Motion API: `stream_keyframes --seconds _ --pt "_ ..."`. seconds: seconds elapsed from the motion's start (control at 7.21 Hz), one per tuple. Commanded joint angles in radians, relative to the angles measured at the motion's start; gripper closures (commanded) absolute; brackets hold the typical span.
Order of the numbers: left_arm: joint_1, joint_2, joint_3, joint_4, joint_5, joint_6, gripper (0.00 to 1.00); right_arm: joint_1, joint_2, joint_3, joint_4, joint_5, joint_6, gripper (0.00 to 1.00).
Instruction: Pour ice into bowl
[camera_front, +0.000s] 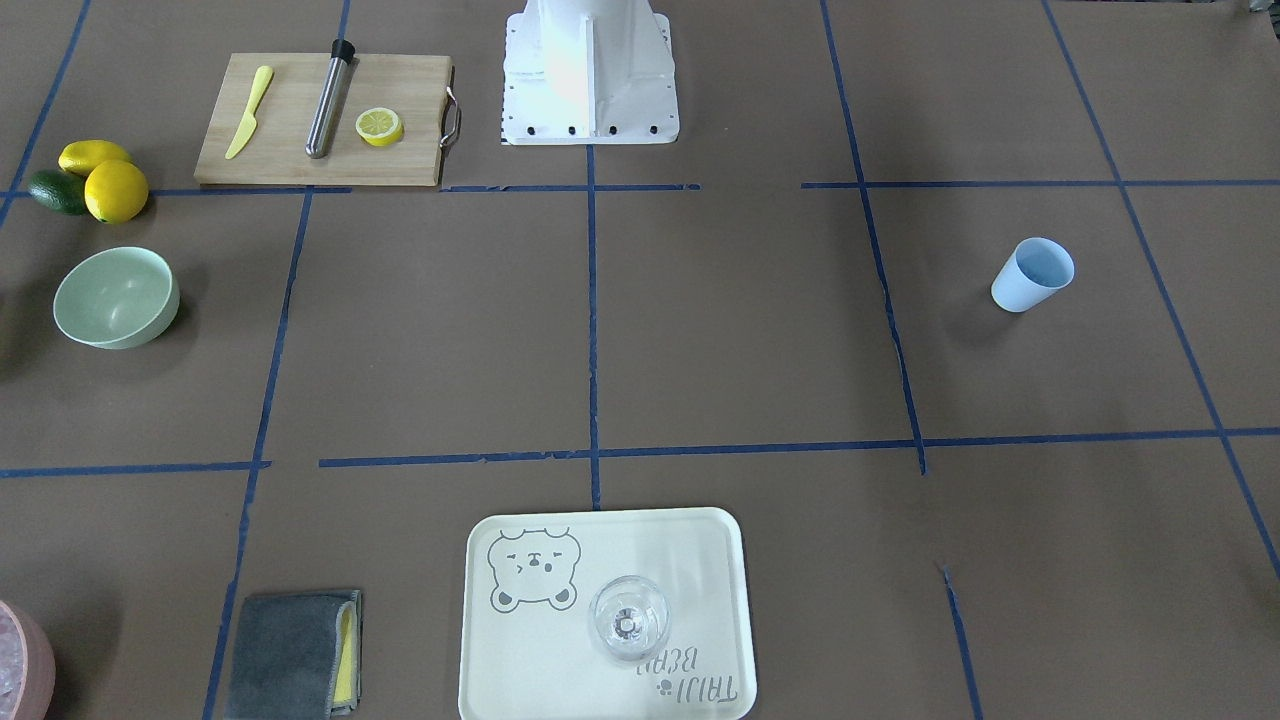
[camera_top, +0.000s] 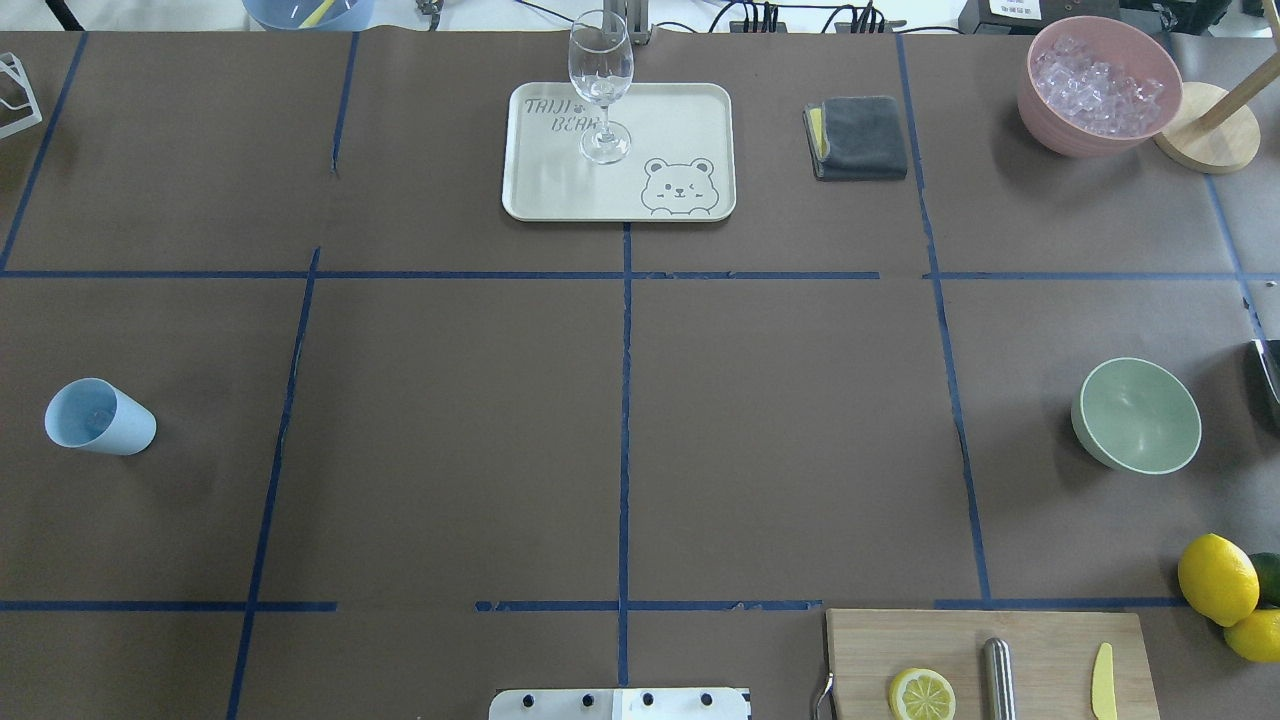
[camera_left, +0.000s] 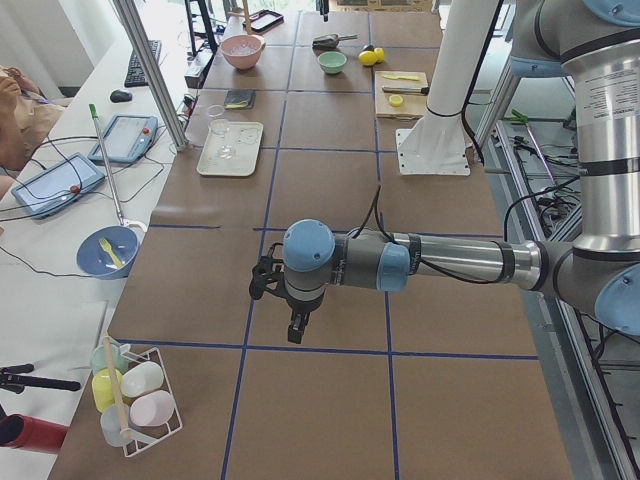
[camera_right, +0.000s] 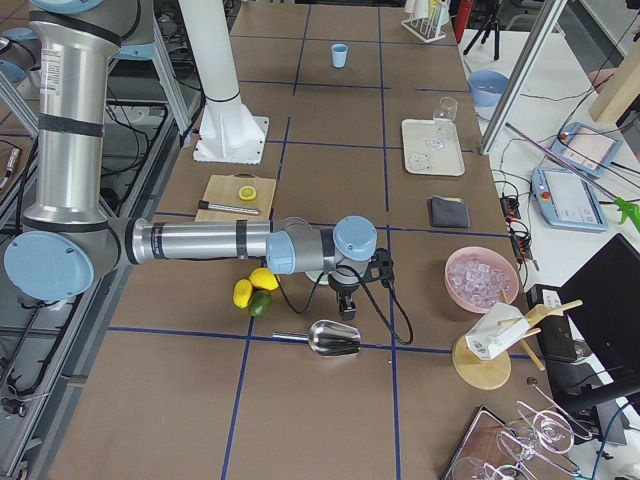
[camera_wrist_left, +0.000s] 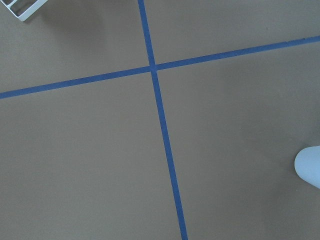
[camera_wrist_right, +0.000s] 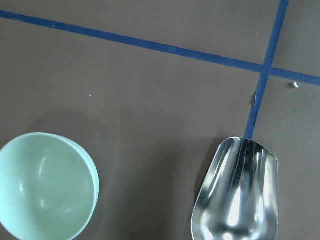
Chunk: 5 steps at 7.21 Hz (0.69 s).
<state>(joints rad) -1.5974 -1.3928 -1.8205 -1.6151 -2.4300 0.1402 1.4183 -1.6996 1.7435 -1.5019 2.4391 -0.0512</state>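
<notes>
The mint-green bowl (camera_top: 1137, 415) stands empty on the table's right side; it also shows in the front view (camera_front: 115, 297) and the right wrist view (camera_wrist_right: 45, 187). The ice (camera_top: 1098, 85) lies heaped in a pink container (camera_right: 482, 280) at the far right. A light blue cup (camera_top: 98, 417) stands on the left side. A metal scoop (camera_wrist_right: 237, 195) lies on the table near the bowl. My right gripper (camera_right: 348, 308) hangs above the table between bowl and scoop. My left gripper (camera_left: 297, 332) hangs over the table's left end. Both are open.
A cutting board (camera_top: 1040, 630) holds a lemon half (camera_top: 921, 694), a metal muddler and a yellow knife. Lemons (camera_top: 1217, 578) lie beside it. A tray (camera_top: 680, 120) bears a wine glass (camera_top: 600, 85). A grey cloth (camera_top: 858, 137) and a wooden stand (camera_top: 1210, 140) lie at the far side.
</notes>
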Motion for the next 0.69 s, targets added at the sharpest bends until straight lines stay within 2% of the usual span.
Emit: stream_keyframes --seconds 0.0,0.14,0.28,0.42,0.56 --pt "-0.001 -0.002 0.009 -0.052 -0.029 0.001 0.00 -0.056 -0.005 0.002 0.012 -0.002 0.089 0.00" --pt "0.000 0.000 0.007 -0.074 -0.038 0.001 0.00 -0.106 -0.009 0.004 0.129 -0.005 0.252 0.00" --pt "0.000 0.003 0.007 -0.074 -0.081 -0.001 0.00 -0.174 -0.037 0.001 0.311 -0.029 0.445 0.00" --pt "0.000 0.003 0.009 -0.077 -0.095 0.002 0.00 -0.264 -0.069 0.001 0.500 -0.081 0.658 0.01" --pt "0.000 0.003 0.009 -0.088 -0.115 0.001 0.00 -0.357 -0.110 -0.001 0.637 -0.162 0.776 0.06"
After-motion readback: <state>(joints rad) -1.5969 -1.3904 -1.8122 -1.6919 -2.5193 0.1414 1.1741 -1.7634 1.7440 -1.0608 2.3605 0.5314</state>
